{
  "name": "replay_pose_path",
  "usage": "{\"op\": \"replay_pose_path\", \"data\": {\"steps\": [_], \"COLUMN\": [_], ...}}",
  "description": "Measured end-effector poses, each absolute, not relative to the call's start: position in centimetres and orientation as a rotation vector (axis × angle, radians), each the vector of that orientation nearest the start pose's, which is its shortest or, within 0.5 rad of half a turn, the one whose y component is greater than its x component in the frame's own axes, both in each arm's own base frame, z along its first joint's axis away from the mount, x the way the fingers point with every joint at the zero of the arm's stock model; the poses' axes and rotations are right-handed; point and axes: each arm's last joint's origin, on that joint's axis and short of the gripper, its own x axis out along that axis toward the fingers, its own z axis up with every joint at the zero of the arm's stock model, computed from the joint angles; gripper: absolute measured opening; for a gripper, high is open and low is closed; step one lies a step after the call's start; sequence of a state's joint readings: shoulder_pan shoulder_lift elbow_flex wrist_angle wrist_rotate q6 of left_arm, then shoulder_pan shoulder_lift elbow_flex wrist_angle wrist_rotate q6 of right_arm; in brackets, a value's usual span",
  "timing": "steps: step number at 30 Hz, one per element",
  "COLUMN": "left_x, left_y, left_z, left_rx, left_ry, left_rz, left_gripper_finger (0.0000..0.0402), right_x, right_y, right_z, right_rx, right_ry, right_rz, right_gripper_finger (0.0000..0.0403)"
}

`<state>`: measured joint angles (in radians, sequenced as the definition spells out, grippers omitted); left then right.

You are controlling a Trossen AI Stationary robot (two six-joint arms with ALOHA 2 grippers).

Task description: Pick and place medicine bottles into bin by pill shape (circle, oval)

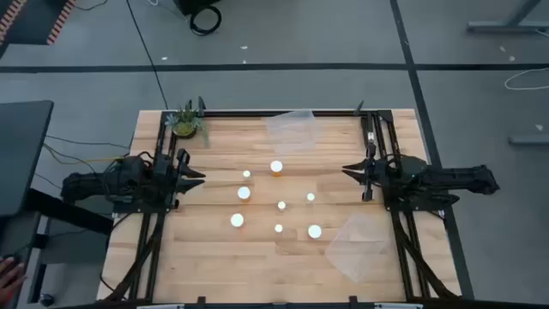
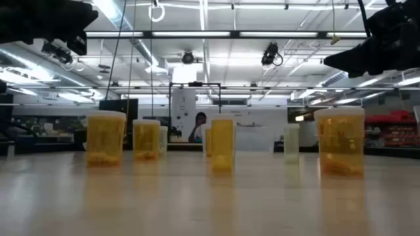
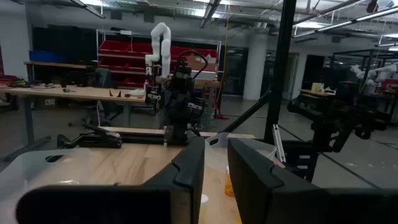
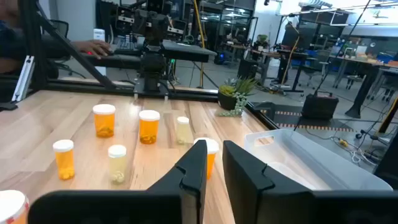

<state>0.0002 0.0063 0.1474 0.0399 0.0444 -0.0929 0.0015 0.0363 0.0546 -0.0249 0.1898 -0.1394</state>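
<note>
Several small orange medicine bottles with white caps stand upright on their bases in the middle of the wooden table (image 1: 214, 257), among them one at the far side (image 1: 276, 167), one near the left (image 1: 237, 221) and one near the right (image 1: 314, 231). They also show in the low view (image 2: 222, 144) and in the right wrist view (image 4: 149, 126). My left gripper (image 1: 199, 175) (image 3: 216, 168) hovers at the table's left side, open and empty. My right gripper (image 1: 347, 171) (image 4: 214, 165) hovers at the right side, open and empty. Both point toward the bottles.
A clear plastic bin (image 1: 292, 129) lies at the table's far edge and also shows in the right wrist view (image 4: 311, 155). A second clear bin (image 1: 356, 245) lies at the near right. A small potted plant (image 1: 187, 123) stands at the far left corner. A black frame (image 1: 283, 112) edges the table.
</note>
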Motion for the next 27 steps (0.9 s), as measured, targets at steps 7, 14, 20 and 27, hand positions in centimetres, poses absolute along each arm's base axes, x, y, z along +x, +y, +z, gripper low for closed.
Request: {"op": "replay_pose_path", "data": {"steps": [7,14,20,27], "left_x": [8.52,8.52,8.52,8.52], "left_y": [-0.12,-0.12,-0.13,-0.12], "left_z": [21.65,21.65,21.64,21.65], "left_rx": [-0.089,-0.088,-0.089,-0.088], "left_ry": [-0.179,-0.179,-0.179,-0.179], "left_rz": [-0.052,-0.052,-0.052,-0.052], "left_gripper_finger": [0.0084,0.0083,0.0079,0.0087], "right_x": [9.62,9.62,9.62,9.62], "right_y": [-0.53,-0.53,-0.53,-0.53], "right_z": [17.68,17.69,17.69,17.68], "right_rx": [-0.140,-0.140,-0.140,-0.140], "right_ry": [0.020,0.020,0.020,0.020], "right_rz": [-0.188,-0.188,-0.187,-0.188], "right_gripper_finger": [0.0058,0.0058,0.0058,0.0058]}}
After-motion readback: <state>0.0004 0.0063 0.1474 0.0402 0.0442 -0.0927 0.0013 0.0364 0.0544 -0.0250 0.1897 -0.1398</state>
